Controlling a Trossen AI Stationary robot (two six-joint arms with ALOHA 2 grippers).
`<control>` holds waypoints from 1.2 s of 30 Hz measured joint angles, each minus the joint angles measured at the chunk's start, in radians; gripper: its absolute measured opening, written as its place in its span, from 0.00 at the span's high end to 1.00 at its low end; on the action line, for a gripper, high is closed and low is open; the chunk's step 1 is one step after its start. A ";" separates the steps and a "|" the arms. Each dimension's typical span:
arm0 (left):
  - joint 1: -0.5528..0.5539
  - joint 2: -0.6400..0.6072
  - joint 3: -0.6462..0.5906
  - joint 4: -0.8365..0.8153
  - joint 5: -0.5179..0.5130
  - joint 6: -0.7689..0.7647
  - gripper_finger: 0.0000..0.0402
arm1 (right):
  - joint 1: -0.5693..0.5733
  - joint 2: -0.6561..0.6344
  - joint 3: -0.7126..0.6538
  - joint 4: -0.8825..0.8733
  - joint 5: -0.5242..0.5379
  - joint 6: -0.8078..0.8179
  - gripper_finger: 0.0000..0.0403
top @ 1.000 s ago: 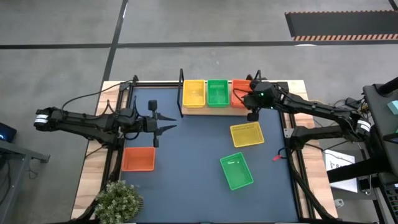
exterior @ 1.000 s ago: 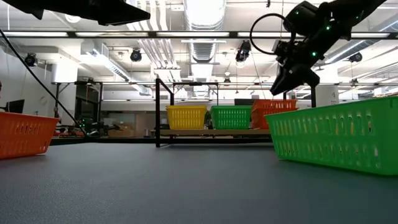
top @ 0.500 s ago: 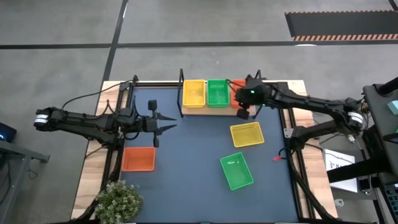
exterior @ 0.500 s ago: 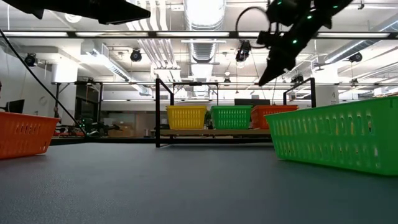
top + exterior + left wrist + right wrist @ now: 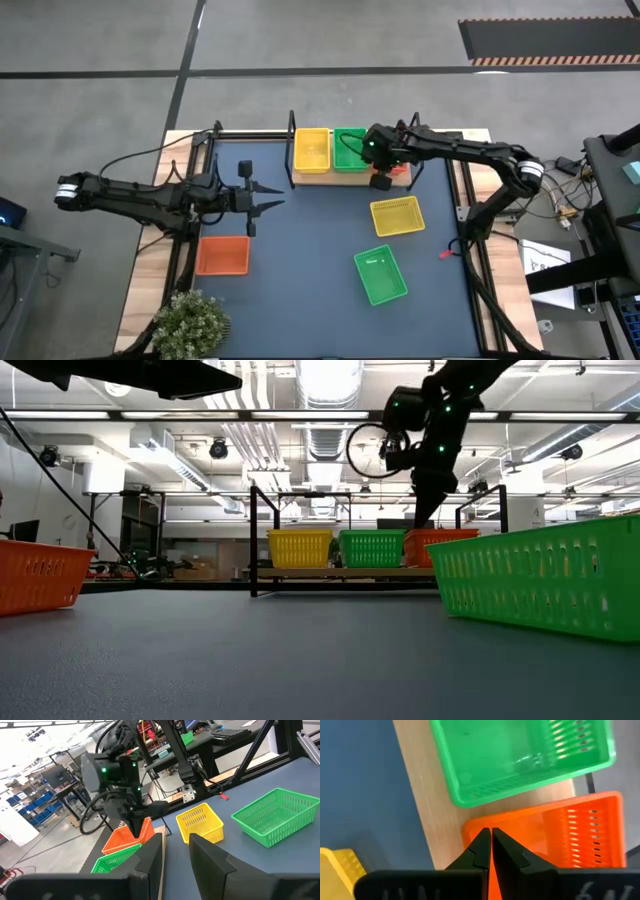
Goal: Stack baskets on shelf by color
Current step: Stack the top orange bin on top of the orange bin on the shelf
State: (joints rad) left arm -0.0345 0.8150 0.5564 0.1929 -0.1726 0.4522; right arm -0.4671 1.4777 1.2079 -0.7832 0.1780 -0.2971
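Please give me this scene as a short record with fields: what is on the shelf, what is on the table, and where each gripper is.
shelf: holds a yellow basket, a green basket and an orange basket, side by side
table: loose yellow basket, loose green basket, loose orange basket
right gripper: fingers together, above the near edge of the orange basket on the shelf
left gripper: hovers over the table's left part, holding nothing, fingers slightly apart
other: a potted plant at the table's front-left corner

no readable text, labels or numbers
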 joint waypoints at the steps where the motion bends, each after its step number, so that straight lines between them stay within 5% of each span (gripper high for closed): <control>1: 0.000 0.000 0.000 0.000 0.000 0.000 0.80 | 0.000 0.008 0.002 -0.007 0.000 -0.003 0.98; 19: 0.000 0.000 -0.001 0.000 0.000 0.000 0.80 | 0.002 0.004 0.003 -0.119 0.002 -0.006 0.98; 25: 0.000 0.000 -0.001 0.000 0.000 0.000 0.80 | 0.018 -0.003 0.097 -0.217 0.003 -0.007 0.98; 31: 0.000 0.000 -0.001 0.000 0.000 0.000 0.80 | 0.017 -0.004 0.152 -0.391 -0.190 -0.047 0.98; 36: 0.000 0.000 -0.001 0.000 0.000 0.000 0.80 | 0.017 0.003 0.093 -0.366 -0.203 -0.054 0.98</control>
State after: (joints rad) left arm -0.0347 0.8150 0.5556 0.1932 -0.1723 0.4522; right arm -0.4504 1.4802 1.3013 -1.1495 -0.0250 -0.3515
